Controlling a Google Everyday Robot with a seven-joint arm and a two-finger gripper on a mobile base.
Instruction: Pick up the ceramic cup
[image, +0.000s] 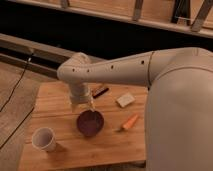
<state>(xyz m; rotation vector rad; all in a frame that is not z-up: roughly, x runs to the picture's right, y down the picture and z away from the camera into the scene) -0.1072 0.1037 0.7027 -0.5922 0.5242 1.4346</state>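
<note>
Robot's pincer (86, 106) hangs just above dark bowl (90, 123) mid wooden surface (60, 97), fingers spread wide, gripping nothing. White ceramic cup (44, 139) stands upright near surface's lower-left corner, well apart from pincer. Orange piece (130, 122), pale block (125, 99) lie right of bowl.

The gripper (84, 106), hung just above the dark purple-brown round bowl (91, 124), is plainly in view below the white jointed arm (115, 70), and one end of the light wooden table (55, 95) is covered by the robot's white body (180, 115).
</note>
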